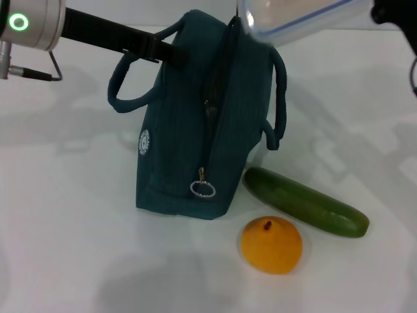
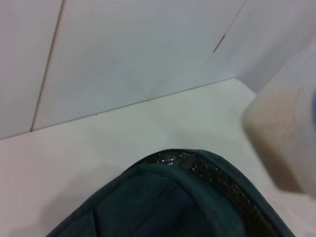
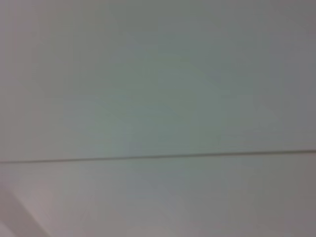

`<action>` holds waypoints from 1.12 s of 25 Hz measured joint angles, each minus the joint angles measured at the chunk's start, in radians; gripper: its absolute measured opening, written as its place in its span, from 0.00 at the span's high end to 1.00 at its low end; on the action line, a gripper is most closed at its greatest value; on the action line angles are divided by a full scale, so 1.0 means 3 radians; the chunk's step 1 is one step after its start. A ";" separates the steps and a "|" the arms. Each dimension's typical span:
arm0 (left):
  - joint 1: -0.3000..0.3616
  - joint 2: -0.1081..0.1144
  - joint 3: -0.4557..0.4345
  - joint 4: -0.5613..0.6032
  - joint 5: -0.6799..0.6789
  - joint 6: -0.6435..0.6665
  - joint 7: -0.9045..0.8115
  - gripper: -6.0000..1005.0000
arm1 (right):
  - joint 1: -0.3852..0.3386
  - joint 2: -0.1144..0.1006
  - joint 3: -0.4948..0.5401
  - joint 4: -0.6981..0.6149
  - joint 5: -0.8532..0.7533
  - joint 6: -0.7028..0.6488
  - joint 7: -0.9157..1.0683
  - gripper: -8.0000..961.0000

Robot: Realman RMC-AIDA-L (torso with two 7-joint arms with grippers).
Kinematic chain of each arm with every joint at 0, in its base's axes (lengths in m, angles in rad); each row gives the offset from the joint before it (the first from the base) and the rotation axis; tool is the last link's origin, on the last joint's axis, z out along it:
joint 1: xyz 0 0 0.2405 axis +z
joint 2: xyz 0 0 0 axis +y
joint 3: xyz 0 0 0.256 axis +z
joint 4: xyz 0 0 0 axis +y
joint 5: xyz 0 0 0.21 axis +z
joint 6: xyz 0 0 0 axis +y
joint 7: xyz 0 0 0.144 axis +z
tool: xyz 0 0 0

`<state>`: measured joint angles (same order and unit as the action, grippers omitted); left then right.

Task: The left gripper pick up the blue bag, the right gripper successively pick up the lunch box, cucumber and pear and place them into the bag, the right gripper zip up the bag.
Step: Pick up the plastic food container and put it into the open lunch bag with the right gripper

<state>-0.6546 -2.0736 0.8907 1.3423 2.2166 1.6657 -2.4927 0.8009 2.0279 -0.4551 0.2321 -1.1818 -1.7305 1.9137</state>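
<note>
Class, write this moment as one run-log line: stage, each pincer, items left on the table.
stage: lunch box above blue bag | left pincer: at bag handle | right pincer: unseen | table: cucumber, pear

Bright, even light from overhead washes the white table (image 1: 78, 248); soft grey shadows pool in front of the blue bag (image 1: 195, 124) and under the pear (image 1: 272, 244); the lunch box (image 2: 291, 143) is blurred in the left wrist view; the right wrist view is hazy, nearly featureless.

left arm (image 1: 111, 36) stretched across, right arm (image 1: 394, 16) raised
</note>
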 joint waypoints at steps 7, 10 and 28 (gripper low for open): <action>-0.0002 -0.0012 0.0110 0.0000 -0.0034 0.0006 -0.0006 0.94 | 0.0094 0.0000 0.0015 0.0098 -0.0236 0.0409 -0.0078 0.89; -0.0001 -0.0016 0.0131 0.0000 -0.0035 0.0006 -0.0008 0.94 | 0.0127 0.0000 0.0020 0.0139 -0.0319 0.0552 -0.0131 0.89; -0.0001 0.0000 0.0112 -0.0007 -0.0042 -0.0035 0.0013 0.94 | -0.0054 0.0000 0.0013 0.0049 -0.0900 0.0920 -0.0172 0.89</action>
<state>-0.6551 -2.0735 0.9244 1.3402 2.2039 1.6552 -2.4887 0.7848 2.0279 -0.4512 0.2469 -1.4519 -1.4545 1.8622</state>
